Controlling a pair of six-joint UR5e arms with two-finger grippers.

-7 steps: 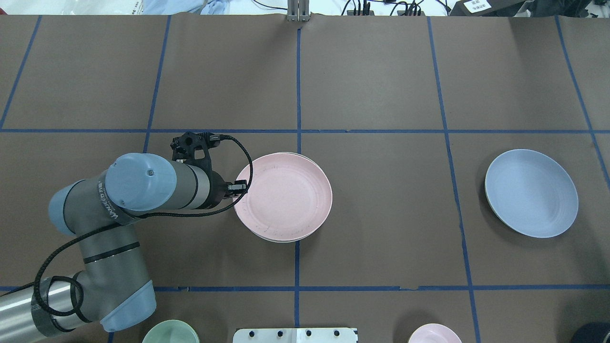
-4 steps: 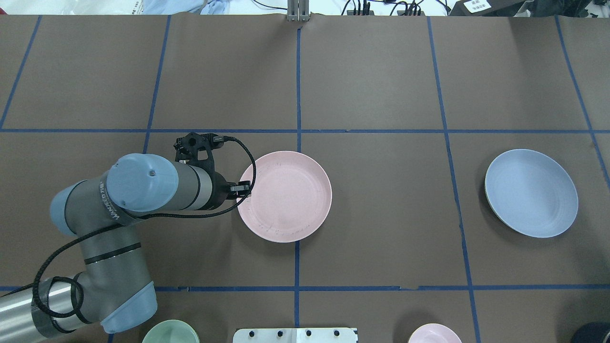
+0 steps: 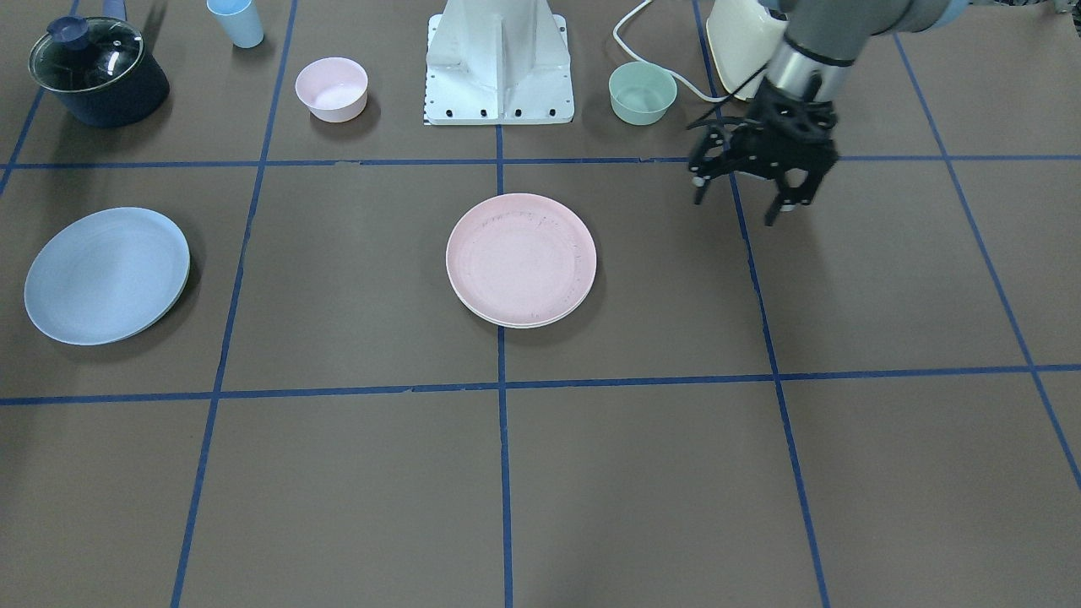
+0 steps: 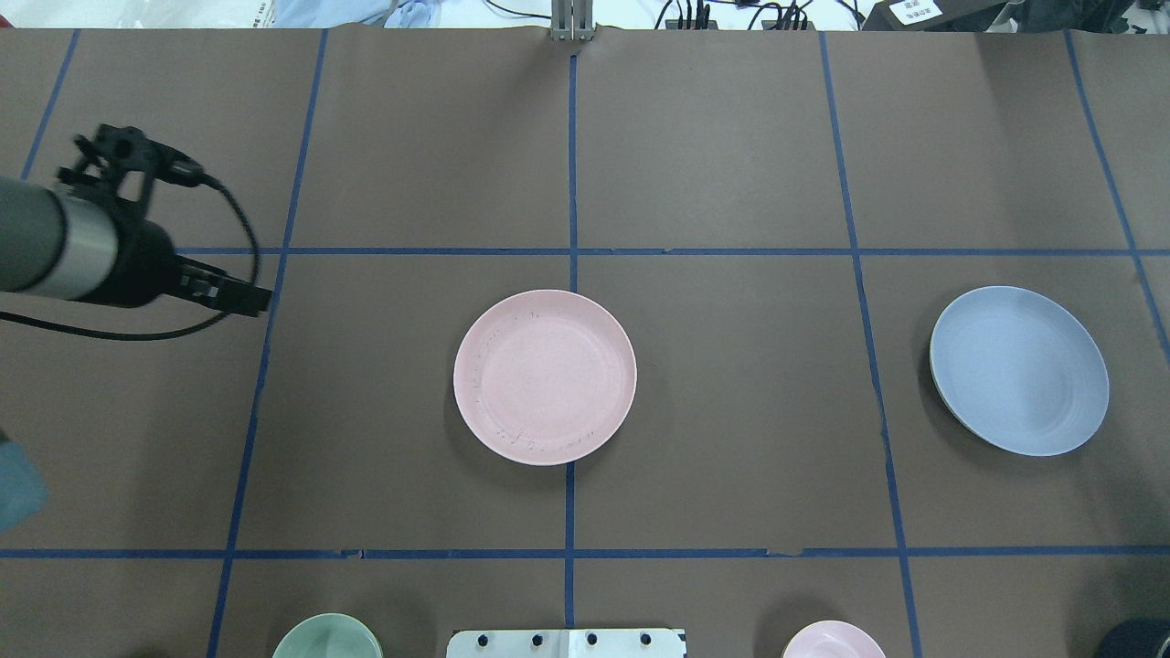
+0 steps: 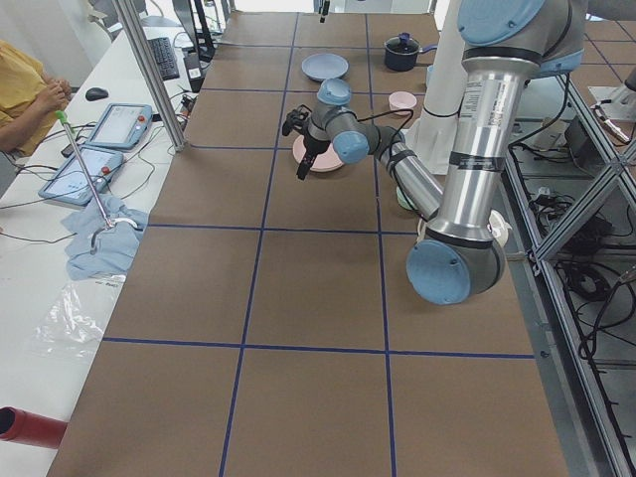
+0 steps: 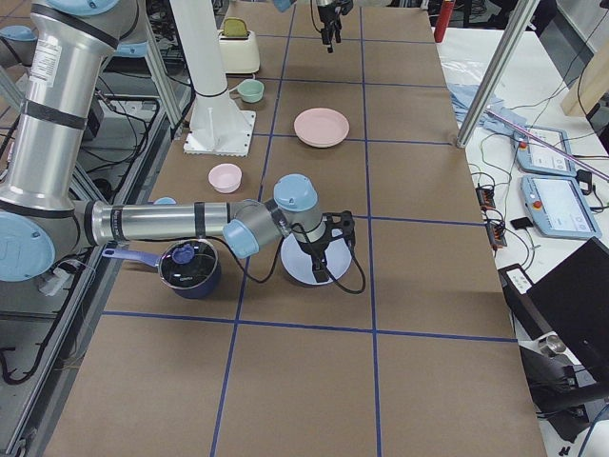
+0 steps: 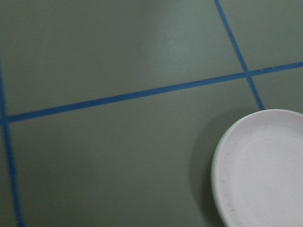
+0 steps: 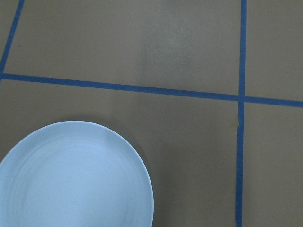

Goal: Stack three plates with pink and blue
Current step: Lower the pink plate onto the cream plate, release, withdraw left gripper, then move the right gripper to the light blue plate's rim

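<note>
The pale pink plate [image 4: 545, 376] lies at the table's middle, on top of the cream-white plate, whose rim [image 3: 525, 323] just peeks out below it. The pink plate also shows in the left wrist view [image 7: 265, 165]. The light blue plate [image 4: 1019, 370] lies alone on the right and fills the lower left of the right wrist view [image 8: 75, 175]. My left gripper [image 3: 764, 203] is open and empty, well to the left of the pink plate [image 4: 247, 297]. My right gripper shows in the exterior right view [image 6: 324, 249], at the blue plate [image 6: 306, 271], and at the top edge of the left view; I cannot tell its state.
Along the robot's side stand a green bowl [image 3: 642, 93], a small pink bowl [image 3: 331, 89], a light blue cup [image 3: 236, 21], a dark pot with a glass lid [image 3: 97, 72], a cream toaster [image 3: 743, 42] and the white robot base [image 3: 498, 63].
My left gripper let go of the pink plate, which settled squarely on the cream-white plate. The arm then pulled away to the left and rose.
</note>
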